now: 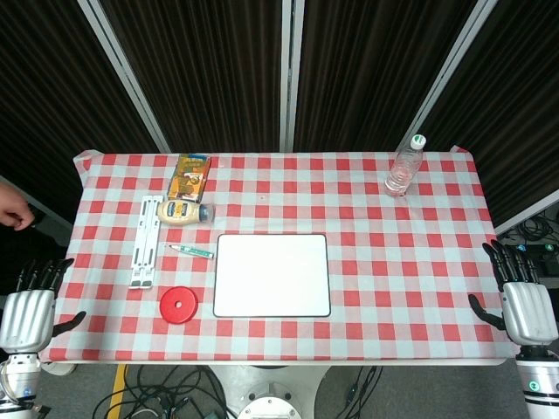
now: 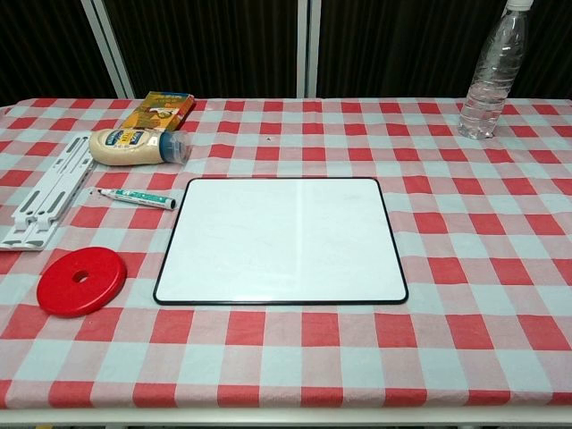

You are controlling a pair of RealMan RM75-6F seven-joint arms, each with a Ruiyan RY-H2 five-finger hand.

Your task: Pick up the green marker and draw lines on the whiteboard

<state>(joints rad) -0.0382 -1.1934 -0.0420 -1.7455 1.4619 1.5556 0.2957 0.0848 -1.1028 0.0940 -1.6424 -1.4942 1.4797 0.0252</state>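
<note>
The green marker (image 1: 191, 251) (image 2: 136, 197) lies flat on the checked cloth just left of the whiteboard, capped end toward the board. The blank whiteboard (image 1: 272, 275) (image 2: 281, 239) with its black rim sits mid-table. In the head view my left hand (image 1: 31, 307) hangs off the table's near left corner, fingers straight and apart, holding nothing. My right hand (image 1: 522, 301) hangs off the near right corner the same way, empty. Neither hand shows in the chest view.
A red disc (image 1: 179, 305) (image 2: 81, 281) lies left of the board's near corner. A white folding stand (image 1: 145, 241) (image 2: 45, 204), a mayonnaise bottle (image 1: 184, 212) (image 2: 134, 147) and a snack box (image 1: 189, 175) (image 2: 159, 110) sit at left. A water bottle (image 1: 403, 166) (image 2: 493, 71) stands far right. A person's hand (image 1: 13, 214) is at the left edge.
</note>
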